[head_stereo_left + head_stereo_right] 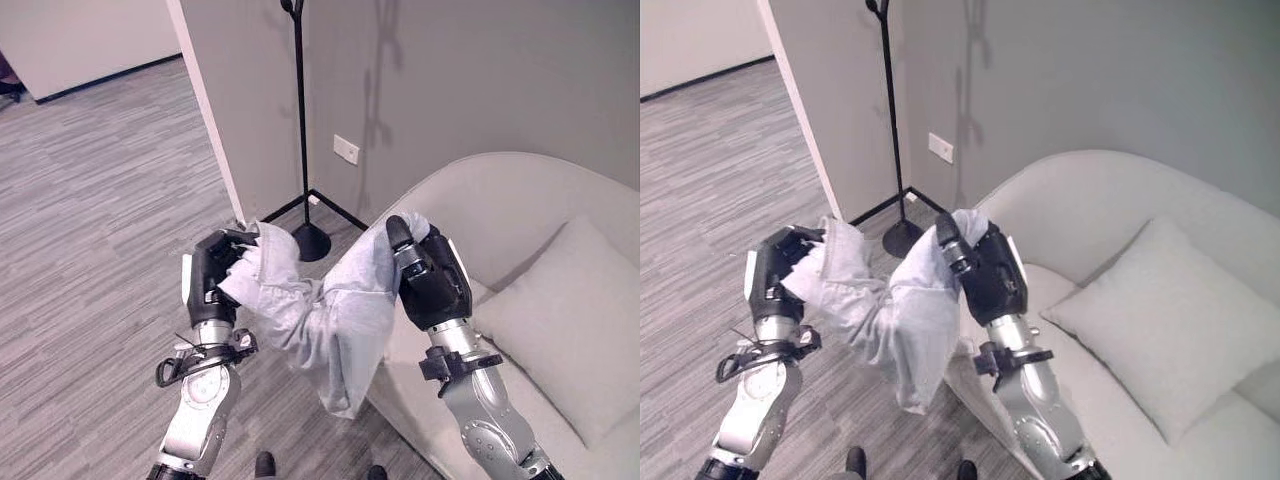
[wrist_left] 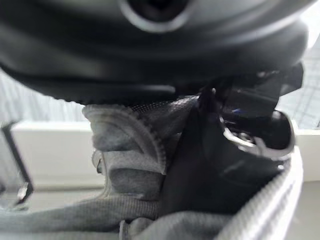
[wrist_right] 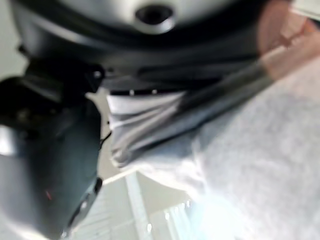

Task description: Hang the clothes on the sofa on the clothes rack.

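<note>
You are holding the grey garment [image 1: 330,320] up in front of the sofa [image 1: 520,230], left hand [image 1: 212,268] and right hand [image 1: 432,275] each clenching an end; it is sagging between them, near the clothes rack [image 1: 301,120].

Both arms raised, each hand clamped on cloth.
Left hand [image 1: 212,268] sits at chest height on the left, wrist upright, fingers curled round one end of the grey garment [image 1: 330,320]. Right hand [image 1: 432,280] sits slightly higher on the right, palm turned away from the camera, forearm slanting up to the left, fingers wrapped over the garment's other end.
</note>
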